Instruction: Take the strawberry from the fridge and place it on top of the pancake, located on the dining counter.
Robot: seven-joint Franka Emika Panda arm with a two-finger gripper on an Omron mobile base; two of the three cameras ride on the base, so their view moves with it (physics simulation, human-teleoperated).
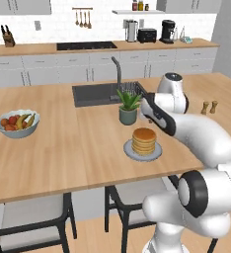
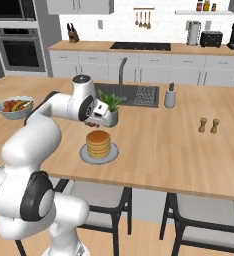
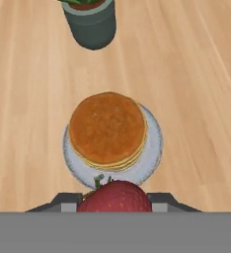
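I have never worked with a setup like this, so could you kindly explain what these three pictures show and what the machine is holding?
All three are rendered images of a simulated kitchen. The machine is a white robot arm on a driving base. Two pictures come from cameras on that base, behind the arm to its left and right, looking over a big wooden counter. The third comes from a camera on the hand, looking along the gripper.

On the counter are a stack of pancakes on a grey plate, a potted plant, a fruit bowl, a sink and two small shakers.

The jaws are shut on a strawberry, held above the counter close to the pancakes, not yet on them.
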